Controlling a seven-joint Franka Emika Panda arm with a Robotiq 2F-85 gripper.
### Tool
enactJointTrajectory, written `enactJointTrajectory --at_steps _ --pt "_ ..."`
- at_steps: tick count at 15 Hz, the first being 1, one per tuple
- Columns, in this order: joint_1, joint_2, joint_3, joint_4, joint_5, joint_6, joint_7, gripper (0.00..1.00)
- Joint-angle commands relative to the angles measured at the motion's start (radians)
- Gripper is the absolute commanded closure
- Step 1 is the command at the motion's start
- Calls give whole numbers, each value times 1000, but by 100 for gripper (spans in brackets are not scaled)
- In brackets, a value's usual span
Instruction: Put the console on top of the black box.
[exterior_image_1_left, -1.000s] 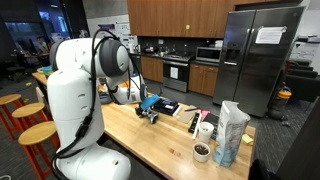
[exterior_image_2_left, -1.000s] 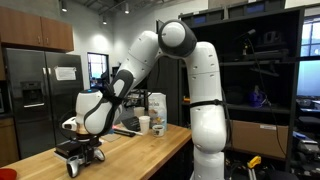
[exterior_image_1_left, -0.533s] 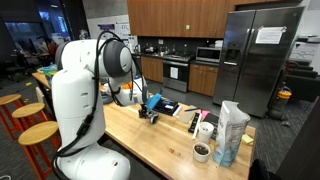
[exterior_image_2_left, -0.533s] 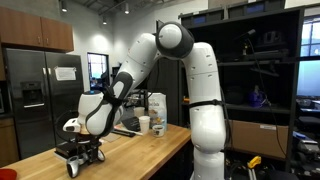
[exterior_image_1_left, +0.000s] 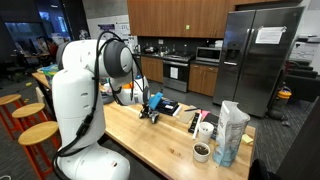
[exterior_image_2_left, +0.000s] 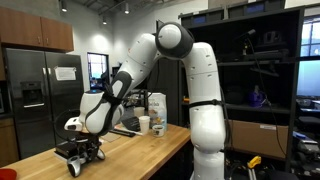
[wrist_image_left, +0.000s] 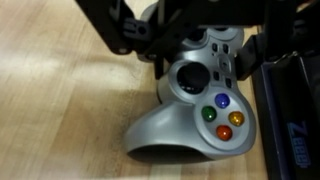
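The console is a silver game controller (wrist_image_left: 195, 110) with coloured buttons, lying on the wooden counter (wrist_image_left: 60, 110). My gripper (wrist_image_left: 200, 50) comes in from the top of the wrist view with its jaws down either side of the controller's middle. The left finger (wrist_image_left: 140, 40) and right finger (wrist_image_left: 258, 55) press against it. The black box (wrist_image_left: 295, 110) lies flat just to the right of the controller, touching or nearly touching it. In both exterior views the gripper (exterior_image_1_left: 150, 110) (exterior_image_2_left: 82, 152) is down at counter level, next to the black box (exterior_image_1_left: 168, 107).
A white plastic bag (exterior_image_1_left: 232, 132), a white cup (exterior_image_1_left: 205, 129) and a small white cup with dark contents (exterior_image_1_left: 201, 151) stand further along the counter. Wooden stools (exterior_image_1_left: 38, 133) stand beside the counter. A fridge (exterior_image_1_left: 258, 60) and kitchen cabinets are behind.
The gripper has shifted slightly along the counter toward the black box. It stays low at counter level.
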Motion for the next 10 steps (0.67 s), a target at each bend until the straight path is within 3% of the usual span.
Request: enactJointTrajectory --at_steps 1,4,10 --pt "-23 11 20 2 53 21 -63 55" --pt "-24 -6 18 -3 76 4 -65 55" --pt "2 -130 -13 -48 -16 -74 154 55"
